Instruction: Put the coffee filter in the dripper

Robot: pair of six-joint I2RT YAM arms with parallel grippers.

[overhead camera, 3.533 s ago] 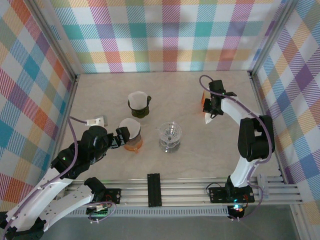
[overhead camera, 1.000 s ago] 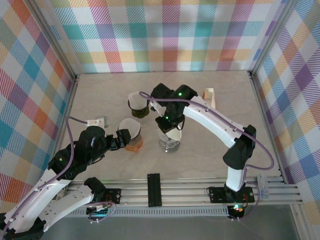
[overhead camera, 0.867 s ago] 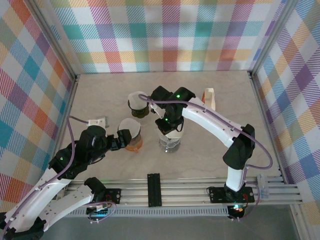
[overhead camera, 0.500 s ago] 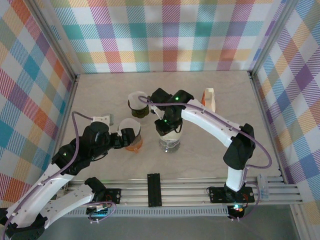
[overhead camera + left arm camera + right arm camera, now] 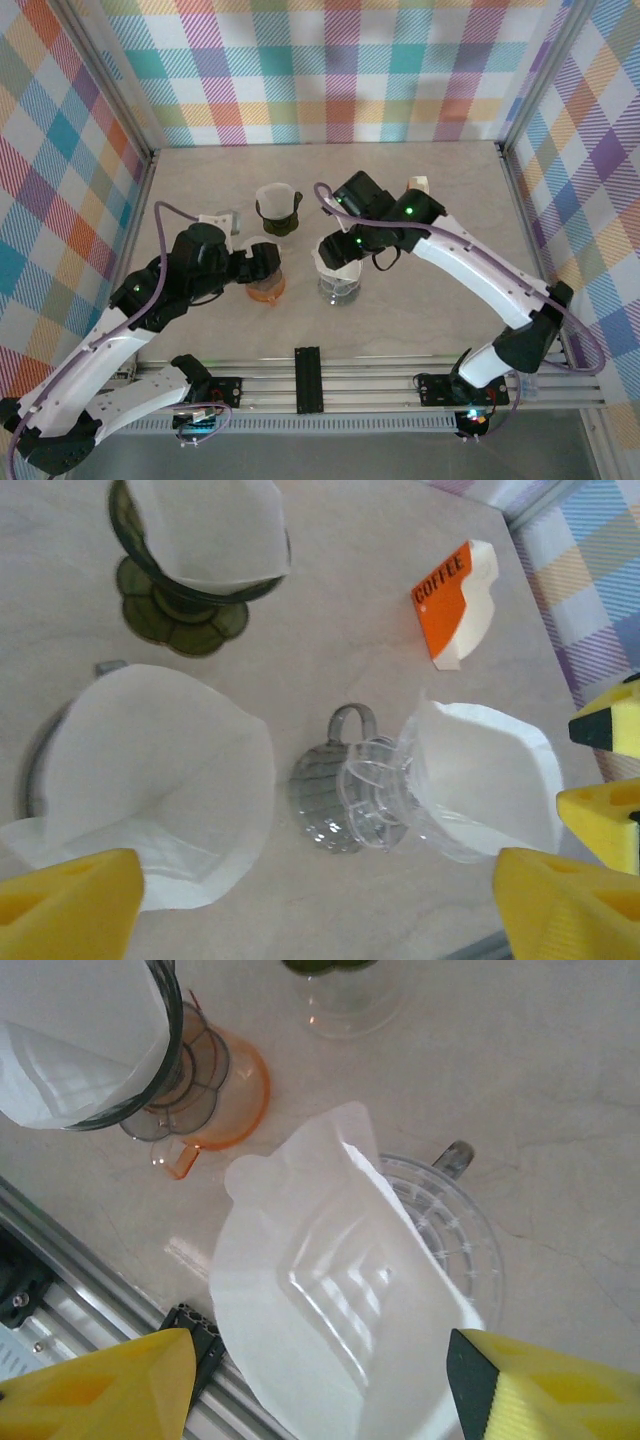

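The white-shelled left arm [image 5: 100, 350] and the white-shelled right arm [image 5: 470, 265] share one build: long smooth white links joined by bulky black joint housings [image 5: 195, 268]. A thin purple cable [image 5: 156, 225] loops along the left arm, and a second purple cable [image 5: 588, 325] trails along the right. Small green lights [image 5: 410, 210] glow on the right arm's black housings (the left arm has a green light [image 5: 137, 290] too). Each arm stands on a black base plate [image 5: 215, 388]. The left gripper [image 5: 318, 865] has blocky bright-yellow fingers [image 5: 65, 895]; the right gripper [image 5: 320, 1338] has matching yellow pads [image 5: 100, 1385], one with a dark edge.
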